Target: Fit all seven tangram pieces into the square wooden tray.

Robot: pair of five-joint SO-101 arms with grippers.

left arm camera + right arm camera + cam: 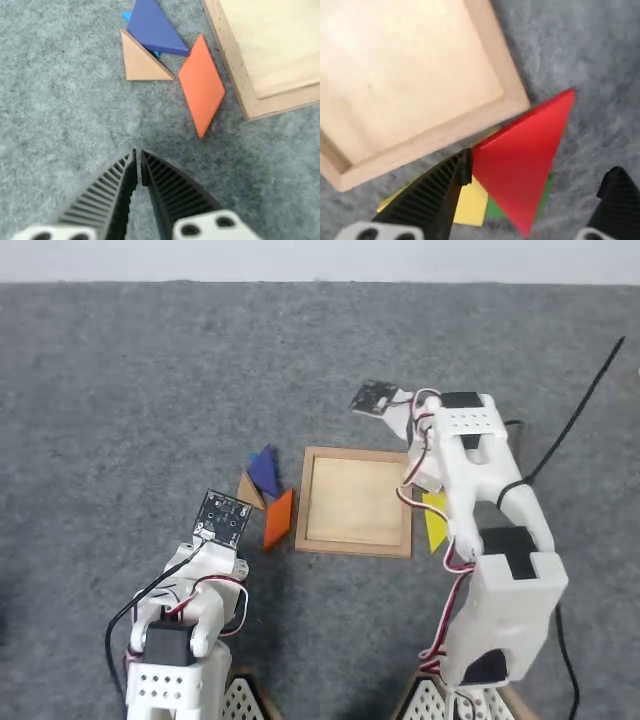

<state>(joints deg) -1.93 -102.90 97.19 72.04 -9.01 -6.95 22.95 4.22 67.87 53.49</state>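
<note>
The square wooden tray [303, 502] lies mid-table with its floor bare. Off its left side lie an orange parallelogram [201, 92], a tan triangle [140, 62] and a dark blue triangle [152, 27] that rests on a light blue piece [125, 16]. My left gripper [137, 156] is shut on nothing and hovers over bare carpet short of these pieces. Off the tray's right side, a red triangle [525, 160] lies on a yellow piece [470, 205] and a green piece [492, 209]. My right gripper [540, 172] is open astride the red triangle, one fingertip [464, 167] at its corner.
Grey carpet [150, 390] covers the whole table, with wide free room at the back and left. The right arm [470, 440] stands over the tray's right edge, above the yellow piece [435, 520]. The left arm [200, 580] sits at the front left.
</note>
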